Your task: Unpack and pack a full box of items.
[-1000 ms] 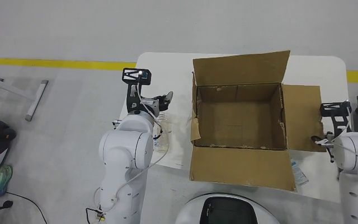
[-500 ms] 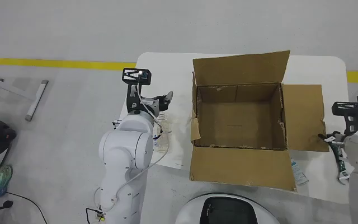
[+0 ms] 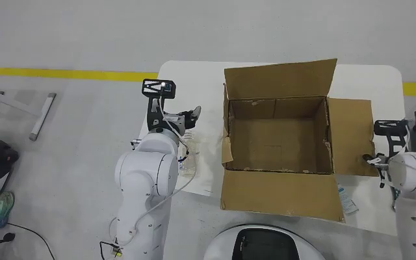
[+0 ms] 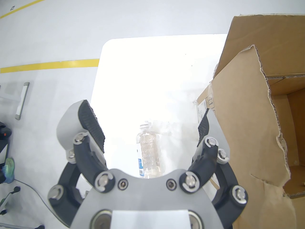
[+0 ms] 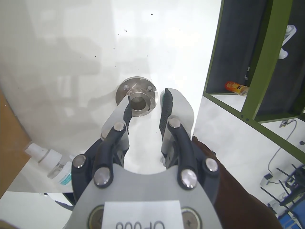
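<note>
Top: box (image 3: 279, 146) on surface (image 3: 188, 84), flaps folded out.
Left wrist: left tool (image 4: 145, 115) released, clear bottle (image 4: 149, 151) under it, beside box.
Right wrist: right tool (image 5: 147, 98) released above metal flange (image 5: 133, 86); spray bottle (image 5: 53, 165) lying near box flap.

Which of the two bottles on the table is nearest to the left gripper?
The clear plastic bottle, just beneath the open left gripper. The other, a white-capped spray bottle, lies across the box, by the right gripper.
</note>
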Controlling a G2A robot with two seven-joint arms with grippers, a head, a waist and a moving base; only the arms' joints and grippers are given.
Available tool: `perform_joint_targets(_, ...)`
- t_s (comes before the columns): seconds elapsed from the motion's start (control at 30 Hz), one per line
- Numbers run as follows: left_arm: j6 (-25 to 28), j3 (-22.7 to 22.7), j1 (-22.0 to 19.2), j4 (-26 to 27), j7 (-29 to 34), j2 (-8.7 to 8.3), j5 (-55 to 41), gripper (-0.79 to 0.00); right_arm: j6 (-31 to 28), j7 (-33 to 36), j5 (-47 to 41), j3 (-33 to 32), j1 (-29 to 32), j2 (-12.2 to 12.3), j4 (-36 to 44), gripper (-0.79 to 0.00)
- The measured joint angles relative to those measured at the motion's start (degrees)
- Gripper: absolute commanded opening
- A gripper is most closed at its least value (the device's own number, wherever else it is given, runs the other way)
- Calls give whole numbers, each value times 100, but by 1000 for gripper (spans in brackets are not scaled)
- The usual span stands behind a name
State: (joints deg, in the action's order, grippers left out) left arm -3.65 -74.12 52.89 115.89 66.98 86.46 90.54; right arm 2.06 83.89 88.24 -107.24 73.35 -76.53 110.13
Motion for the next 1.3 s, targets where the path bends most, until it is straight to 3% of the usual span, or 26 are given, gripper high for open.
perform_joint_targets(0.2,0,0,0,0,0,0,0,0,16,-24,8,73,-7,15,-103,-483)
perform_joint_targets(0.3,0,0,0,0,0,0,0,0,17,-16,0,86,-18,25,-115,-570)
perform_joint_targets(0.33,0,0,0,0,0,0,0,0,17,-15,-10,88,-22,28,-117,-622)
perform_joint_targets(0.37,0,0,0,0,0,0,0,0,18,-14,-15,91,-23,31,-118,-754)
perform_joint_targets(0.4,0,0,0,0,0,0,0,0,22,-14,-19,95,-24,34,-120,-785)
perform_joint_targets(0.7,0,0,0,0,0,0,0,0,70,94,-228,-67,31,64,158,-785)
perform_joint_targets(1.1,0,0,0,0,0,0,0,0,-137,346,-829,-272,620,92,991,-785)
perform_joint_targets(1.13,0,0,0,0,0,0,0,0,-126,381,-908,-309,739,90,1154,-677)
perform_joint_targets(1.17,0,0,0,0,0,0,0,0,-113,402,-964,-347,832,90,1271,-520)
perform_joint_targets(1.3,0,0,0,0,0,0,0,0,-173,413,-1271,-551,1269,91,1786,-419)
